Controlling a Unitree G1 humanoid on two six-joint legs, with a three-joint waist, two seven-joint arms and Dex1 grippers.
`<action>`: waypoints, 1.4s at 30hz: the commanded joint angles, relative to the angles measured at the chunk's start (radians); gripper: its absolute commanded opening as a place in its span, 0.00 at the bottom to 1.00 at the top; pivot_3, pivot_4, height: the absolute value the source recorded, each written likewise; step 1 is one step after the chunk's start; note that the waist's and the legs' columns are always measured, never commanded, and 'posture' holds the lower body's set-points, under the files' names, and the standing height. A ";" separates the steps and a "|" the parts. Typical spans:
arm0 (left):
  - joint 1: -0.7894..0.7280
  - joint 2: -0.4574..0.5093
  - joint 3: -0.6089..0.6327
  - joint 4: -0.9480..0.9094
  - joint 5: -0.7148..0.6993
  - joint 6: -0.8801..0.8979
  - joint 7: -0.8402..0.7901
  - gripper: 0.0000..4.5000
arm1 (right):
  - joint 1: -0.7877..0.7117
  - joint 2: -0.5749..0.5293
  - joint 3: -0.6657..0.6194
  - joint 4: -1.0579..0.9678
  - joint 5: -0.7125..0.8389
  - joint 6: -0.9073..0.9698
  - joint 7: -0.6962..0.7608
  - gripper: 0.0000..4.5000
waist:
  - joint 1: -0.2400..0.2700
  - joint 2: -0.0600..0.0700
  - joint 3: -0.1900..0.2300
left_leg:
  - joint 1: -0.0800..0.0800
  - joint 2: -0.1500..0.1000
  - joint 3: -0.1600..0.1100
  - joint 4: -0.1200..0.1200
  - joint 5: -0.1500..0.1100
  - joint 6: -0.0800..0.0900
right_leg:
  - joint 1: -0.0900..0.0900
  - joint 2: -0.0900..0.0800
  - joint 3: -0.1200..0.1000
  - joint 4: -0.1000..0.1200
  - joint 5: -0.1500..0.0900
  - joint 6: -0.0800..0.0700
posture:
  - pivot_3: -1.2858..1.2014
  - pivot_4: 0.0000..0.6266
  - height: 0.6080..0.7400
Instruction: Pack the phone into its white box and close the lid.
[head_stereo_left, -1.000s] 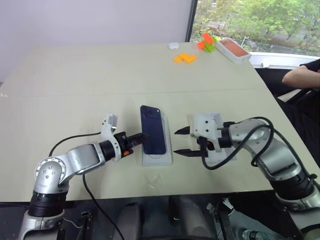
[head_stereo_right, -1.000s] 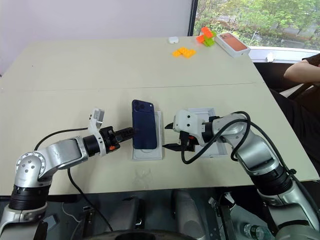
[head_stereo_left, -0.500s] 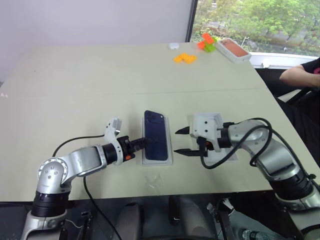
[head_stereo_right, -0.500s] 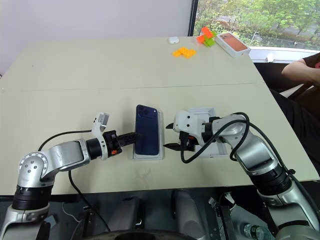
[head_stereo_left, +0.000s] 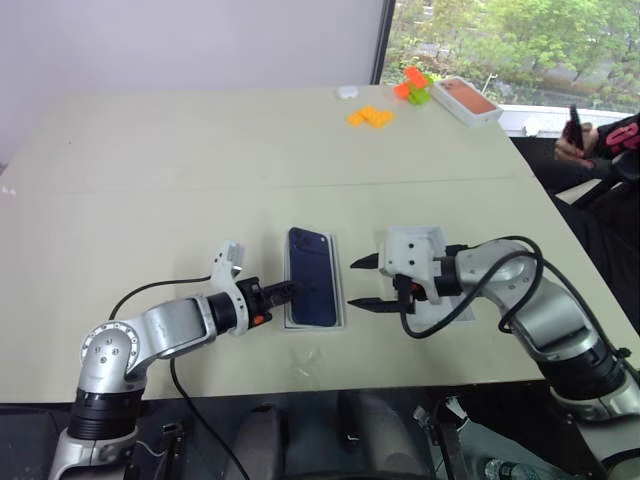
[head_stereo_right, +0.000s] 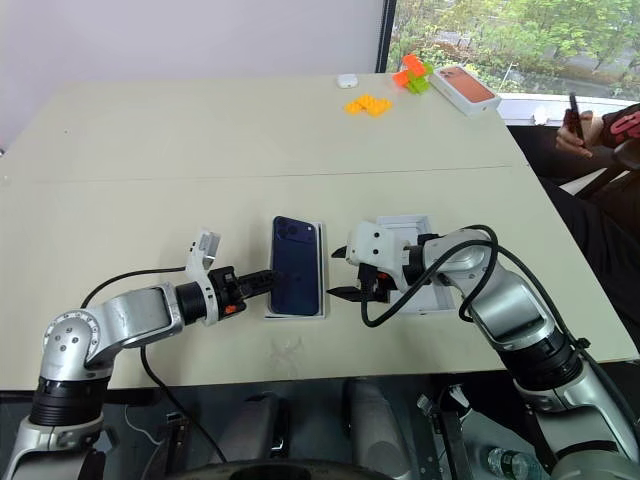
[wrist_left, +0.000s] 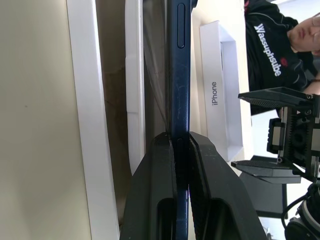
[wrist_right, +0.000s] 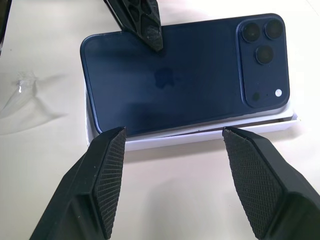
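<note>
Navy phone: back up, camera cluster at the far end, lying over the white box; in the left wrist view its near long edge seems raised off the tray floor, so it looks not fully seated.
Left gripper: jaws pinching the phone's near long edge, one finger above and one below; this thin edge grip probably lets it lower the slab flat into the tray.
Right gripper: jaws spread wide and holding nothing, just beside the box's other long side, pointing at it; likely placed to steady or nudge the phone as it settles.
White box: flat on the tabletop between the two grippers, its rim showing along the phone's edge.
Lid: on the tabletop behind the right gripper, open side up, not yet on the box.
Stage, as I judge: phone nearly in; release and lid closing remain.
Risk: phone catching on the rim.
</note>
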 joint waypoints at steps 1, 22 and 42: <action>-0.011 0.033 0.050 -0.040 -0.019 0.003 -0.054 0.00 | -0.010 -0.001 -0.003 -0.017 0.003 -0.010 -0.002 0.71 | -0.001 0.000 0.000 | 0.000 0.000 0.000 0.000 0.000 0.000 | 0.000 0.000 0.000 0.000 0.000 0.000 | 0.52 0.24 1.00; 0.031 0.019 0.044 -0.043 -0.019 -0.004 -0.061 0.40 | -0.013 0.003 0.005 -0.014 -0.002 -0.014 -0.003 0.72 | 0.000 0.000 0.000 | 0.001 0.000 0.000 0.000 0.000 0.000 | 0.001 0.000 0.000 0.000 0.000 -0.001 | 0.52 0.24 1.00; 0.192 0.397 0.165 -0.144 -0.019 0.031 -0.471 0.98 | -0.022 0.006 0.010 -0.007 0.000 -0.018 -0.001 0.72 | -0.003 0.001 0.001 | 0.011 0.001 0.001 -0.002 0.000 0.000 | 0.011 0.000 0.000 -0.003 -0.004 0.003 | 0.52 0.24 1.00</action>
